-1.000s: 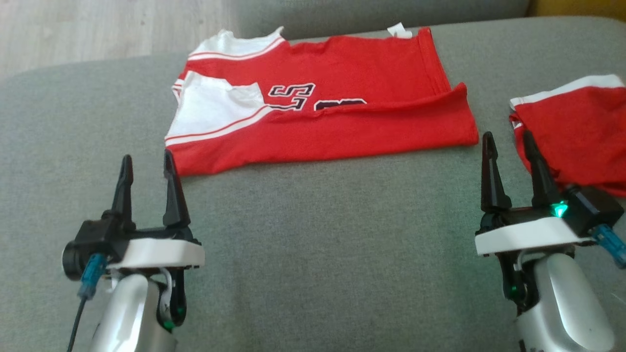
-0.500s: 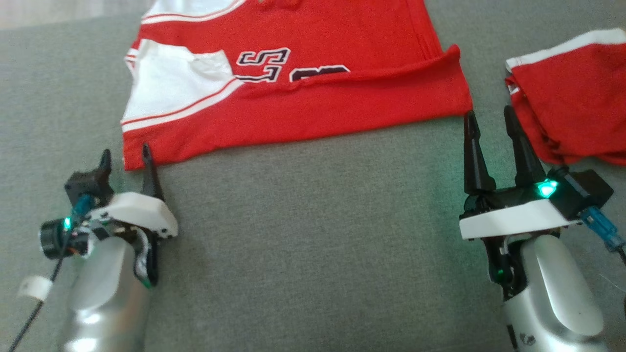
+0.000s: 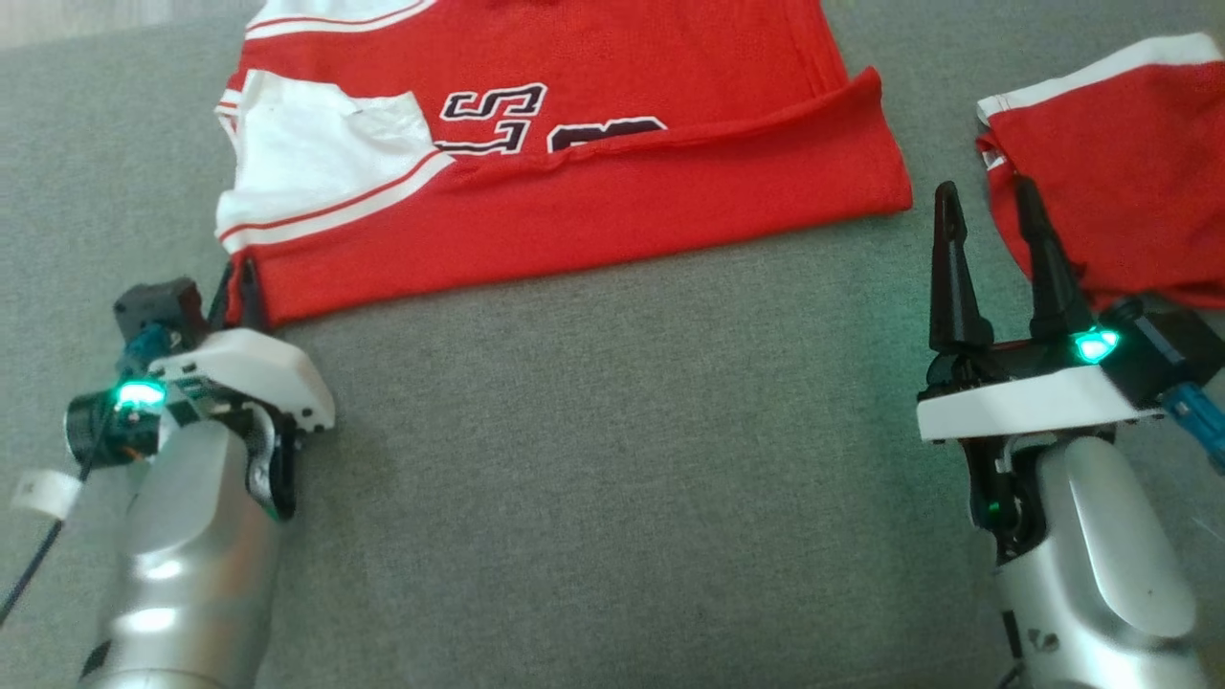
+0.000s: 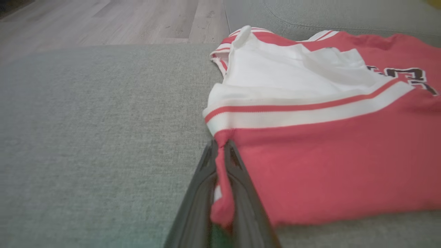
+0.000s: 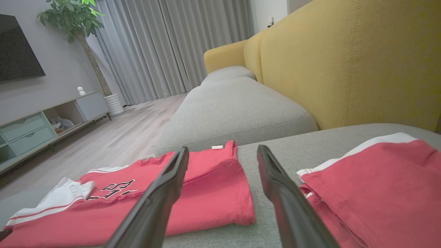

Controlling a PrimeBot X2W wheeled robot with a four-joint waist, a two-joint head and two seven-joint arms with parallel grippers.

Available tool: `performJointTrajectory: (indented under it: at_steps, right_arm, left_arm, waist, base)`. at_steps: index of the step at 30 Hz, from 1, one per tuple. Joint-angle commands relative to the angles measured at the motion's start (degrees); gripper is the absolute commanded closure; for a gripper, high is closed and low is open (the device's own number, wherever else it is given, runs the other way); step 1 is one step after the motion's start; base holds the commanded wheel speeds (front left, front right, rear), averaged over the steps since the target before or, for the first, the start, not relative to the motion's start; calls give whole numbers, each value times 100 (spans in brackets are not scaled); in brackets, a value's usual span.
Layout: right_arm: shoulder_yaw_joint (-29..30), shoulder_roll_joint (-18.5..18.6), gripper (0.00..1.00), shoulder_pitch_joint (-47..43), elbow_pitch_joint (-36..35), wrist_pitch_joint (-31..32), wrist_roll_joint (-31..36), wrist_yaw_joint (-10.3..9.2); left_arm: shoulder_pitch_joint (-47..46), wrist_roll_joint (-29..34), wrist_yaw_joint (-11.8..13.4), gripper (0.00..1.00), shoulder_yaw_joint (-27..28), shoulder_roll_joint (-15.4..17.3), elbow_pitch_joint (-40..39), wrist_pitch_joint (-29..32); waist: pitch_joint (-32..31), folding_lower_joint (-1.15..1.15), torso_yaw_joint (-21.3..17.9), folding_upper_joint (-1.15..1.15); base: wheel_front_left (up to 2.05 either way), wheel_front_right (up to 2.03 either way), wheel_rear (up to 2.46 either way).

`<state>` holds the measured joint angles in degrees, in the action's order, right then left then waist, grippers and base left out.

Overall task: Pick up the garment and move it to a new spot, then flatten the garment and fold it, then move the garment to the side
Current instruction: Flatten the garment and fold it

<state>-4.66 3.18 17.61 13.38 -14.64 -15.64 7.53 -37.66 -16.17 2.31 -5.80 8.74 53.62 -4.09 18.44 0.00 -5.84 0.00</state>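
The garment is a red jersey with white sleeve panels and dark lettering, folded lengthwise on the grey cushion. My left gripper is shut on the garment's near left corner. In the left wrist view the garment has a red fold of its edge pinched between the fingers of the left gripper. My right gripper stands open above the cushion, just right of the garment's near right corner, with nothing between its fingers. In the right wrist view the right gripper points past the garment.
A second red garment with a white band lies folded at the right, beside the right gripper's fingers. The sofa has a yellow backrest and another grey seat beyond. Wooden floor lies past the cushion's far edge.
My left gripper has moved forward to the garment's near left corner and shut on it. The head camera has tilted, shifting the whole picture. The right gripper has stayed open.
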Motion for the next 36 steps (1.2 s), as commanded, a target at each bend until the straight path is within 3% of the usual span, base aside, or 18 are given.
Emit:
performJointTrajectory:
  at_steps: [1, 9, 11, 19, 29, 33, 34, 35, 36]
  right_arm:
    - [-95, -30, 0, 117, -109, -36, 8, -4]
    - [150, -30, 0, 467, 818, 285, 480, -4]
    - [316, -30, 0, 646, 1108, 594, 519, -4]
    - [729, -30, 0, 1743, 2504, 1762, 971, -4]
    - [1551, -30, 0, 2310, 3661, 2149, 2163, -4]
    - [1668, -30, 0, 2411, 4002, 2093, 2335, -4]
    - [1674, -30, 69, 2431, 4084, 2069, 2346, -4]
    - [1674, -30, 100, 2447, 4160, 2034, 2350, -4]
    - [1670, -30, 100, 2458, 4228, 1980, 2349, -4]
  left_arm:
    - [151, -39, -15, 100, 90, 108, 35, -155]
    - [153, -132, -307, 100, 50, -160, -733, -1022]
    - [208, -165, -429, 100, 37, -230, -999, -1064]
    - [482, 69, -517, 100, -74, -325, -1896, -1089]
    - [546, 216, -571, 100, -255, -455, -2200, -1090]
    - [564, 255, -577, 100, -301, -479, -2190, -1090]
    - [568, 261, -576, 100, -301, -480, -2168, -1090]
    - [575, 269, -572, 100, -298, -474, -2135, -1090]
    - [586, 277, -565, 100, -292, -461, -2094, -1090]
  waist:
    - [-90, 0, 58, 0]
    - [-301, 0, 340, 0]
    - [-285, 0, 434, 0]
    - [-84, 0, 689, 0]
    - [15, 0, 932, 0]
    - [1, 0, 961, 0]
    - [-12, 0, 955, 0]
    - [-32, 0, 943, 0]
    - [-61, 0, 926, 0]
  base:
    - [0, 0, 0]
    - [0, 0, 0]
    - [0, 0, 0]
    - [0, 0, 0]
    - [0, 0, 0]
    - [0, 0, 0]
    - [0, 0, 0]
    - [0, 0, 0]
    - [0, 0, 0]
